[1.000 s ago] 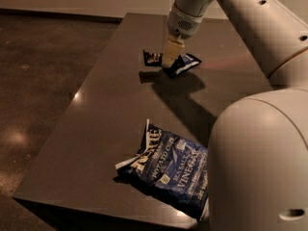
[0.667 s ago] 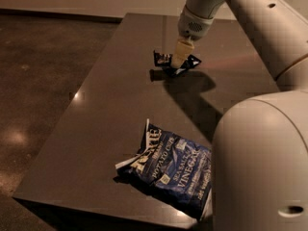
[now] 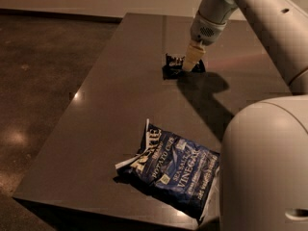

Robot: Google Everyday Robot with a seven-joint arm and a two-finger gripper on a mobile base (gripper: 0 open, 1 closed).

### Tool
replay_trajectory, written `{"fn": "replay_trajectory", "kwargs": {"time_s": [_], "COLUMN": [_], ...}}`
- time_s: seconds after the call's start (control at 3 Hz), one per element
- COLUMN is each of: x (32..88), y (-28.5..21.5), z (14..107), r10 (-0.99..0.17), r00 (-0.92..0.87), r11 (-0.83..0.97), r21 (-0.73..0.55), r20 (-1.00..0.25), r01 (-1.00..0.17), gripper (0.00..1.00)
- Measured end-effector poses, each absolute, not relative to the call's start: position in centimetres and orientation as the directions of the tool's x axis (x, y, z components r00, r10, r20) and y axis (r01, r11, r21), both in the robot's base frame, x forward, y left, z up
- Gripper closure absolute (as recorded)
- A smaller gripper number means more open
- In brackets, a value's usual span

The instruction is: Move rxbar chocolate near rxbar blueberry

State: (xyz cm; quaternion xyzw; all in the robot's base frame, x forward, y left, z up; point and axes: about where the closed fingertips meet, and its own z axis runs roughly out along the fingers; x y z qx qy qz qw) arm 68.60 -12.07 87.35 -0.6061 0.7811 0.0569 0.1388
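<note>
My gripper [image 3: 189,67] hangs over the far middle of the dark table [image 3: 110,109], its cream fingers [image 3: 191,59] pointing down. It is opening over the rxbar chocolate [image 3: 173,65], a small black wrapper with white lettering. The bar sticks out to the left of the fingers and a dark end of the other bar shows to their right. It sits at or just above the tabletop, with its shadow beneath it. The rxbar blueberry is partly visible in this view, behind and to the right of the fingers.
A large crinkled blue potato chip bag [image 3: 169,170] lies near the front edge of the table. My white arm and body [image 3: 269,162] fill the right side and hide the table's right part. A dark floor [image 3: 43,81] lies to the left.
My gripper has moved to the right over the table and the black bar has moved with it. The chip bag has not moved.
</note>
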Motion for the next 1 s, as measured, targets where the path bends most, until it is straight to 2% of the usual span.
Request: {"fn": "replay_trajectory", "kwargs": {"time_s": [0.33, 0.67, 1.0], "x": [69.06, 69.24, 69.24], "y": [-12.72, -12.55, -12.55], "z": [87.04, 86.89, 86.89], "r10": [-0.923, -0.923, -0.923], "r00": [-0.253, -0.25, -0.25], "r11": [0.289, 0.287, 0.287], "r21": [-0.089, -0.092, -0.092], "r20": [-0.289, -0.292, -0.292], "r01": [-0.953, -0.953, -0.953], "gripper": [0.08, 0.0, 0.0]}}
